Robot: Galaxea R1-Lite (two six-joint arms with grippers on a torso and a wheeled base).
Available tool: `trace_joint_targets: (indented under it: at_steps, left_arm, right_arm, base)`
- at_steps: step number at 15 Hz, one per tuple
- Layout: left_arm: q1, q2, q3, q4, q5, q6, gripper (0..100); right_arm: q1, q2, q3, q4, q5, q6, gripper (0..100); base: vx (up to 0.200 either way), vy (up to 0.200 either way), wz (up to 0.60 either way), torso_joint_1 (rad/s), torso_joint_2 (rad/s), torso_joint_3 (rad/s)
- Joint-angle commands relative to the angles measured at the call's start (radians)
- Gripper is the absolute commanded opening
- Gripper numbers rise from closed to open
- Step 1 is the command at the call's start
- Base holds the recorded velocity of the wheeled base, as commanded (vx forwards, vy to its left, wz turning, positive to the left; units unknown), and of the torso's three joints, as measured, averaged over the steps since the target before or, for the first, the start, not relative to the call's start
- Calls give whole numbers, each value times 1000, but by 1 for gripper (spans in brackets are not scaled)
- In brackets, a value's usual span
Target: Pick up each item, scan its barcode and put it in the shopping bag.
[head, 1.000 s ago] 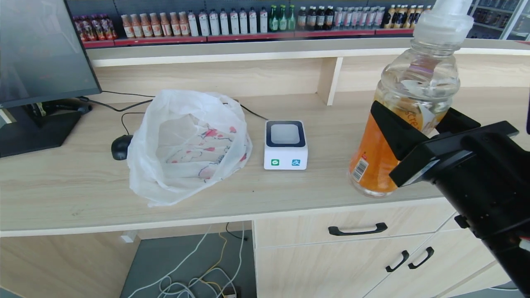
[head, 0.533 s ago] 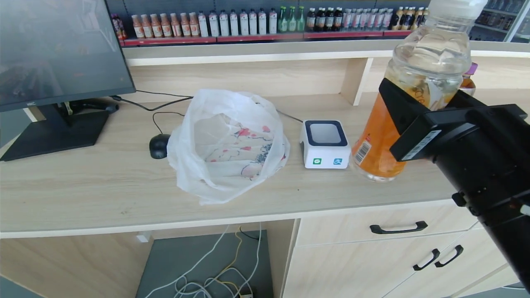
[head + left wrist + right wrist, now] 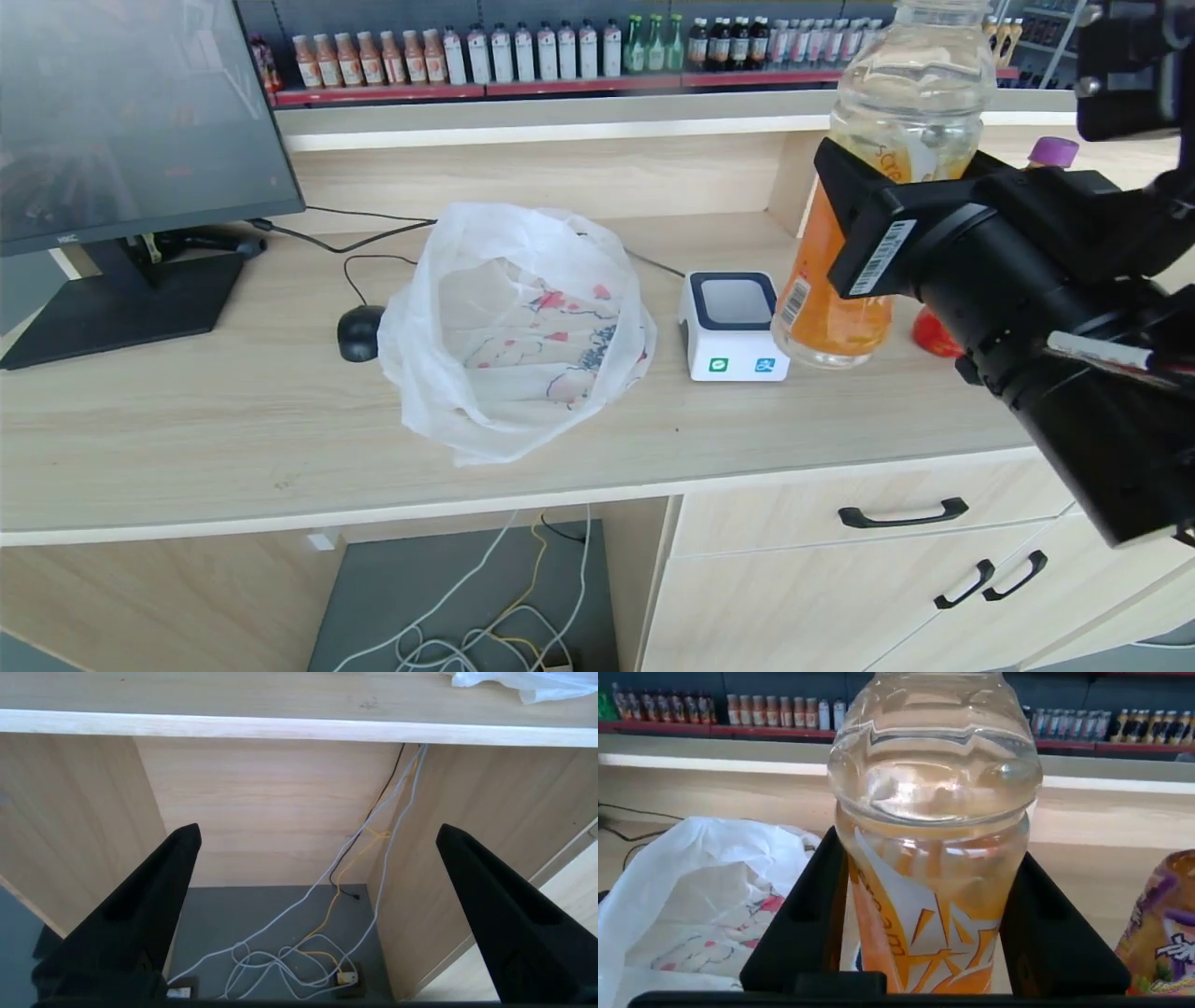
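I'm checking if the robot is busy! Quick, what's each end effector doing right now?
Left end effector: open, holding nothing.
Right end effector: closed on the orange drink bottle.

The counter [image 3: 187, 448] has a wide strip of bare wood along its front, before the shopping bag [image 3: 518, 327]. The bag's mouth gapes wide. The scanner [image 3: 731, 325] sits near the bag's right side, with a thin gap between the 2. The bottle [image 3: 840, 299], held in the right gripper [image 3: 910, 177], crowds the scanner's right side. A mouse [image 3: 358, 332] sits just left of the bag. A monitor [image 3: 131, 103] blocks the far left. A wooden wall [image 3: 523, 173] stands behind.
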Motion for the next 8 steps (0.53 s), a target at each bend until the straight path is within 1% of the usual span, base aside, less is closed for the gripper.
trace_joint_targets:
  at_steps: [1,3,5,6,8]
  left_arm:
    - [0,0,0,0,0,0,100]
    - [0,0,0,1,0,1,100]
    - [0,0,0,1,0,1,100]
    - [0,0,0,1,0,1,100]
    - [0,0,0,0,0,0,100]
  right_arm:
    - [-79,25,-106,79,23,-2,0]
    - [-155,52,-190,147,105,-21,0]
    - [-214,86,-254,158,182,-94,0]
    - [-218,100,-262,158,222,-119,0]
    - [-225,123,-267,153,260,-162,0]
  base:
    - [0,0,0,0,0,0]
    - [0,0,0,0,0,0]
    - [0,0,0,0,0,0]
    - [0,0,0,0,0,0]
    - [0,0,0,0,0,0]
